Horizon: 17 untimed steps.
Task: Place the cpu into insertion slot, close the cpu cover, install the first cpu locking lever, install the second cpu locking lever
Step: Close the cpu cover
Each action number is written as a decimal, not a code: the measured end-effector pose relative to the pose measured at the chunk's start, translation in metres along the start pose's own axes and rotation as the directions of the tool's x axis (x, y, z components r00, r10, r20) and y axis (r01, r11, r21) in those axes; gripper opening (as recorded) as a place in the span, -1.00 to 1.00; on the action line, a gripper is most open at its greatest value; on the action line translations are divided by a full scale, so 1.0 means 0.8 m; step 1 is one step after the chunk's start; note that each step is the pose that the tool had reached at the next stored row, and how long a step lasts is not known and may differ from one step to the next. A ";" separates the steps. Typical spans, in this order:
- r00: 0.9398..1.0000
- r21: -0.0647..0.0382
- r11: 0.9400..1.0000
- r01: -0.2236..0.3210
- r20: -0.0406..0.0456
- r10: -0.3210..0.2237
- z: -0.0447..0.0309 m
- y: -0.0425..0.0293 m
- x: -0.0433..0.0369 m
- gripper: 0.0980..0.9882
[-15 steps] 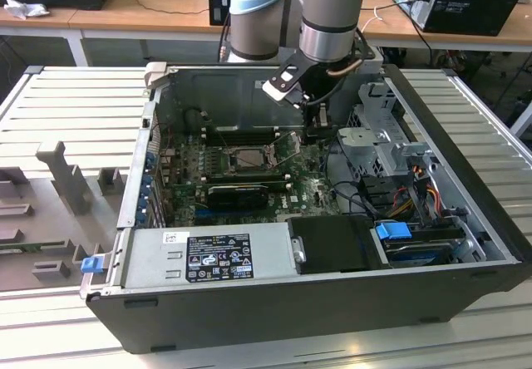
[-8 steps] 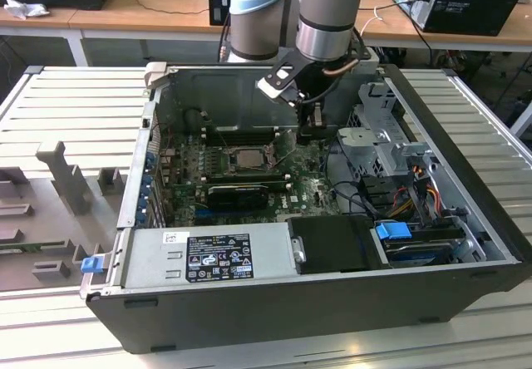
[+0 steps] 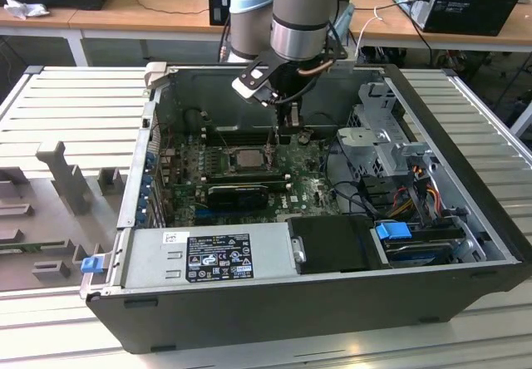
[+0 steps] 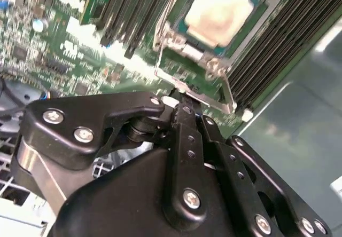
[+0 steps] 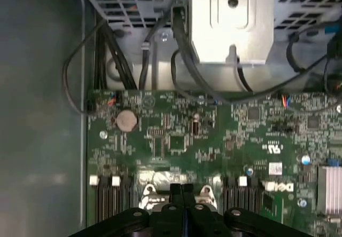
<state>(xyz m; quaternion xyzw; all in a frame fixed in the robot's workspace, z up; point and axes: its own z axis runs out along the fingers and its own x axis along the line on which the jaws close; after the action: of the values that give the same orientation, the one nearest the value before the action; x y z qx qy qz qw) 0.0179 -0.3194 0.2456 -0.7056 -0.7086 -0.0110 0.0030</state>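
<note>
The cpu (image 3: 247, 158) lies flat in the insertion slot (image 3: 264, 163) on the green motherboard, its pale silver top (image 4: 220, 10) facing up. The dull-metal cpu cover (image 4: 226, 90) frames it and looks lowered around the chip. A thin wire locking lever (image 4: 159, 45) rises at the socket's edge; in the exterior view it stands upright (image 3: 271, 143). My gripper (image 3: 284, 130) hangs just off the socket, on the exterior view's right of the chip. Its black fingers (image 4: 184, 109) are pressed together by the end of the wire lever. I see nothing between the fingertips (image 5: 181, 189).
Long black memory slots (image 4: 123, 13) flank the socket. A black card (image 3: 241, 193) lies in front of it. The power supply (image 3: 216, 257) fills the case front. A metal drive cage (image 3: 391, 149) and loose black cables (image 5: 181, 61) sit on the exterior view's right.
</note>
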 end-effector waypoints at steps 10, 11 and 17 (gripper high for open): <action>1.000 0.000 1.000 0.006 -0.001 -0.006 0.0205 -0.0396 0.000 -0.98; 1.000 0.000 1.000 0.008 -0.003 -0.008 0.0216 -0.0461 0.000 -0.98; 1.000 0.000 1.000 0.012 -0.003 -0.012 0.0224 -0.0617 0.000 -0.98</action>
<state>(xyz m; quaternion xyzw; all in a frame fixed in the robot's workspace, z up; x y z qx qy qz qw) -0.0313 -0.3194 0.2271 -0.7014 -0.7126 -0.0121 0.0038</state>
